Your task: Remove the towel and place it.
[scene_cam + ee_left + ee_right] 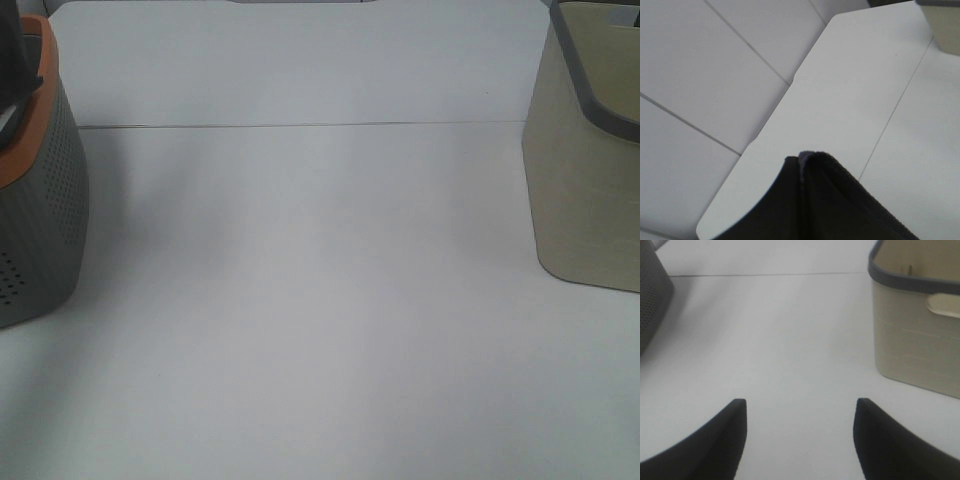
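In the left wrist view the dark towel (850, 205), soft terry with a stitched edge, is pressed against a smooth black finger (782, 200) of my left gripper (802, 167), which is shut on it and holds it high above the white table (865, 90). The second finger is hidden behind the cloth. In the exterior high view a dark shape (12, 50) sits over the grey basket with the orange rim (40, 220) at the far left edge; I cannot tell whether it is towel or arm. My right gripper (800, 407) is open and empty above the table.
A beige basket with a grey rim (585, 170) stands at the right; it also shows in the right wrist view (915, 325) and the left wrist view (946, 25). A seam line (300, 126) crosses the table. The floor tiles (700, 75) lie beyond the table's edge.
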